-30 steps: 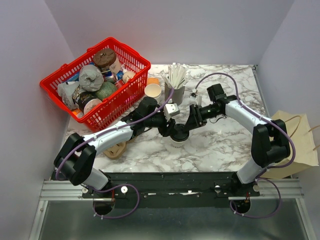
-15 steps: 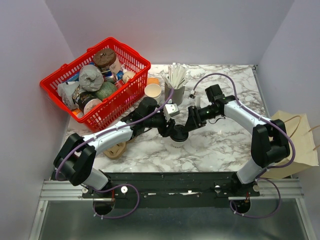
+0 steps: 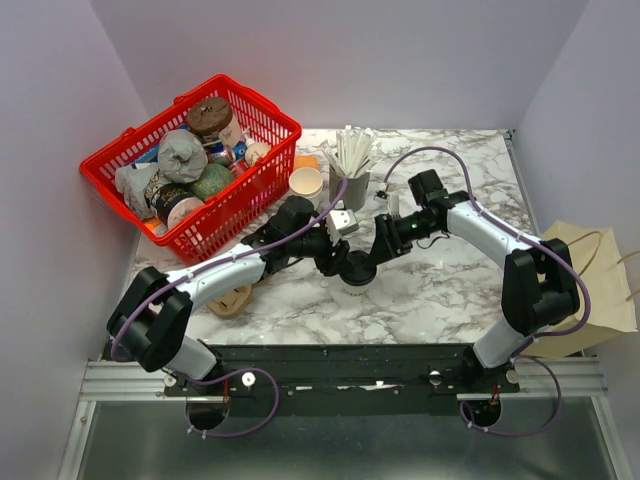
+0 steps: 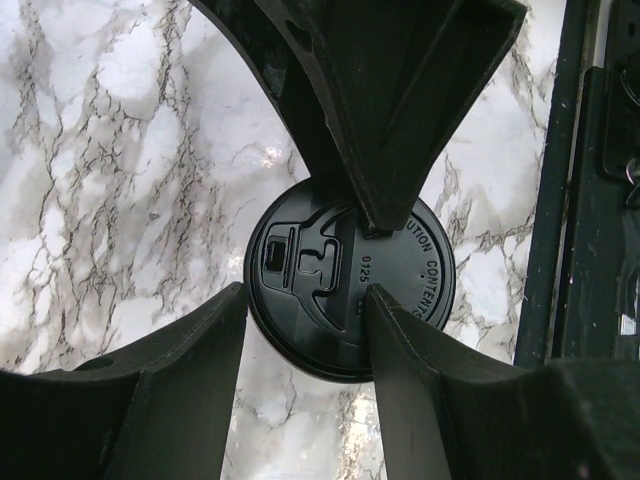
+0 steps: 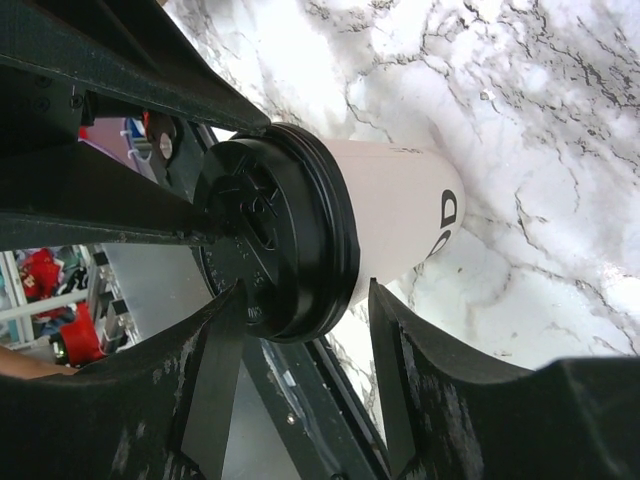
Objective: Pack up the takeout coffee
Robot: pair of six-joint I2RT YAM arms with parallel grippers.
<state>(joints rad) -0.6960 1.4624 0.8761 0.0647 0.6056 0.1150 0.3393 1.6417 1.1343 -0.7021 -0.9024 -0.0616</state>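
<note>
One marble desk (image 3: 440, 290) under everything. Two arms, left arm (image 3: 215, 275) and right arm (image 3: 490, 235), reach in and meet just right of the red basket (image 3: 240, 205) in the top view, on its near side. The basket is full of mixed jars, tins and wrapped packs. A paper bag (image 3: 590, 290), tan, lies well right of the basket, past the desk's edge. A grey cup of white sticks (image 3: 355, 185) stands right of the basket, near it. An open cream paper cup (image 3: 306, 182) sits between that and the basket, just beside the basket wall. A flat tan round thing (image 3: 232, 298) lies near the basket's near corner, partly under the left arm.

The takeout coffee (image 3: 355, 268) stands upright on the desk, right of the basket and nearer the arm bases than the stick cup, where both arms meet. Cream wall with dark print, black lid (image 4: 330, 300) on.

Left jaws: part open, above the lid and tilted well away from straight down, nothing clamped between them. One finger (image 4: 180, 400) is at the lid's edge, the other over the lid.

Right jaws: part open, turned sideways. One finger (image 5: 215, 400) is at the lid's top face, the other beside the cup wall just below the lid rim. Cannot tell if they pinch the cup or only flank it. A right finger tip touches the lid top in the left wrist view.
</note>
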